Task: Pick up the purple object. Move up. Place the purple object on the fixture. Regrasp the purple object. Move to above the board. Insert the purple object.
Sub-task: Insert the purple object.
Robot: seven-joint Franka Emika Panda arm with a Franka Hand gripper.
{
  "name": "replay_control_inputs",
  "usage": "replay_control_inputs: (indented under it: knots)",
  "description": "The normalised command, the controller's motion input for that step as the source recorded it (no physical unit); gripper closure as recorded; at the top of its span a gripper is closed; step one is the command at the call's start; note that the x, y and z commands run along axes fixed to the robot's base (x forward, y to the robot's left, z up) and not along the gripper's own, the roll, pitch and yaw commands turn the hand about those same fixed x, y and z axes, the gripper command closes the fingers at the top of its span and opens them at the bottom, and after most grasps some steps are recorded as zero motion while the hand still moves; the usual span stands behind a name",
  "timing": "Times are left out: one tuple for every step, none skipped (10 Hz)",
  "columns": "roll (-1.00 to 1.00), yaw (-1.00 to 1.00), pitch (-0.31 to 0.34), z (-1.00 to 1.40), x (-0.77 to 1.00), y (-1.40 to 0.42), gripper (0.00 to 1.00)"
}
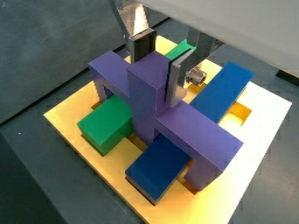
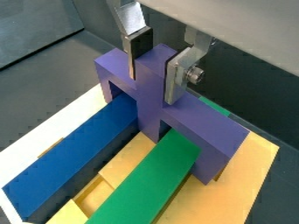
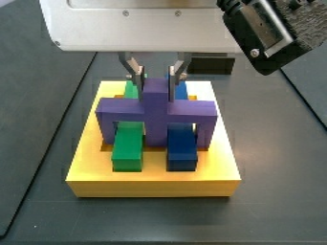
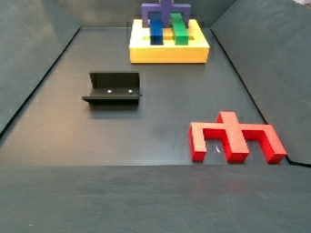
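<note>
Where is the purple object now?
The purple object stands on the yellow board, straddling the green bar and blue bar, with the gripper around its stem.

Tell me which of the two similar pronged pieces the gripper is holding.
The purple object, between the gripper fingers over the board. The red piece lies alone on the floor.

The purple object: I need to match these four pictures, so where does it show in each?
Wrist view: the purple object fills the centre, its stem between the pincer fingers.
Wrist view: centre, over the green bar.
Side view: centre, on the board.
Side view: top middle, small and far.
Shared landmark: the yellow board.
</note>
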Motion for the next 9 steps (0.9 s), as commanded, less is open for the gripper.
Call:
replay_control_inputs:
  knots:
    - [-0.18, -0.03, -0.146, -0.43, -0.08, 0.0, 1.0]
    - [-0.17, 0.0, -0.1, -0.27, -0.21, 0.0, 1.0]
    - [-0.17, 0.0, -0.106, -0.21, -0.16, -0.06, 1.0]
    - [-0.08, -0.06, -0.07, -0.25, -0.07, 0.0, 1.0]
    - [-0.12, -0.09, -0.087, -0.26, 0.0, -0.02, 1.0]
    - [-0.21, -0.09, -0.113, -0.27, 0.01, -0.07, 1.0]
    - [-0.22, -0.07, -0.087, -0.17, 0.0, 0.0, 1.0]
    - [-0.05, 0.0, 0.0, 0.0, 0.0, 0.0, 1.0]
    - [-0.01, 0.0, 0.0, -0.01, 0.0, 0.0, 1.0]
